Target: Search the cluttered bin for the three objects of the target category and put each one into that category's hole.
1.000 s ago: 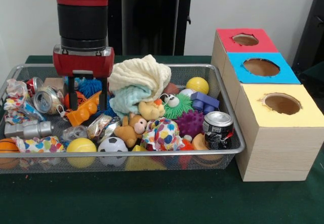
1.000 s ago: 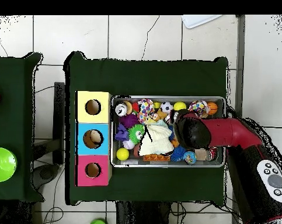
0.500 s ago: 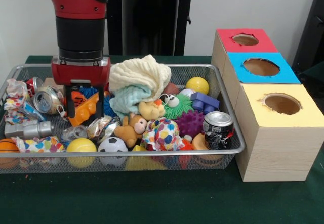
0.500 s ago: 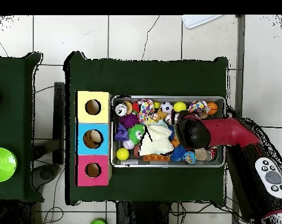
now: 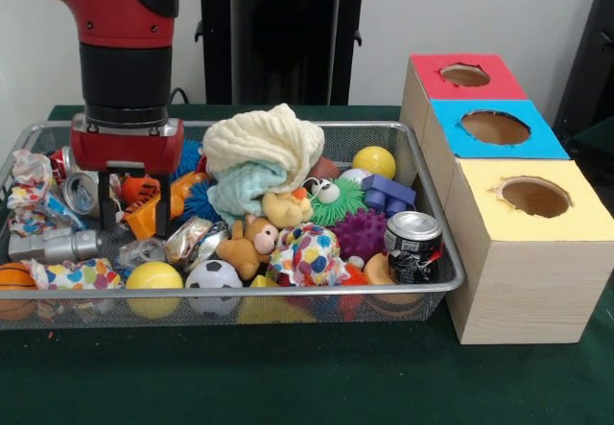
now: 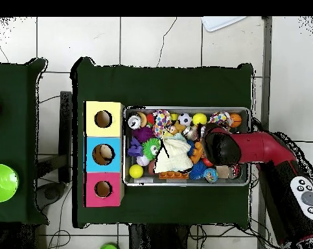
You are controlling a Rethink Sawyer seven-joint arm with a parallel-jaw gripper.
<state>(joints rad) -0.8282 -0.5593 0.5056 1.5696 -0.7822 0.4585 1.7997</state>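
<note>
End effector (image 5: pixel 133 212) hangs low over the left part of the wire bin (image 5: pixel 436 243), both fingers open w/ a clear gap, straddling an orange plastic toy (image 5: pixel 146 216); not gripping anything as far as the front view shows. Crushed silver can (image 5: pixel 88 193) sits just left of the fingers, a grey metal bottle (image 5: pixel 54 247) lies nearer the front-left corner. Middle of bin: cream and mint cloth bundle (image 5: pixel 264 152) piled high, blue spiky ball (image 5: pixel 200 200) beside it, brown teddy (image 5: pixel 247 244) and soccer ball (image 5: pixel 212 275) in front. Right part: green spiky toy w/ eyes (image 5: pixel 334 199), purple spiky ball (image 5: pixel 360 231), yellow ball (image 5: pixel 374 161), upright drink can (image 5: pixel 413 245) at the front-right corner. Three-hole box (image 5: pixel 523 252) stands on the green counter (image 5: pixel 288 377) just beside the bin; tops red, blue, yellow. Overhead view: arm (image 6: pixel 249 148) covers the bin's side away from the box. Target category unclear from the views.
</note>
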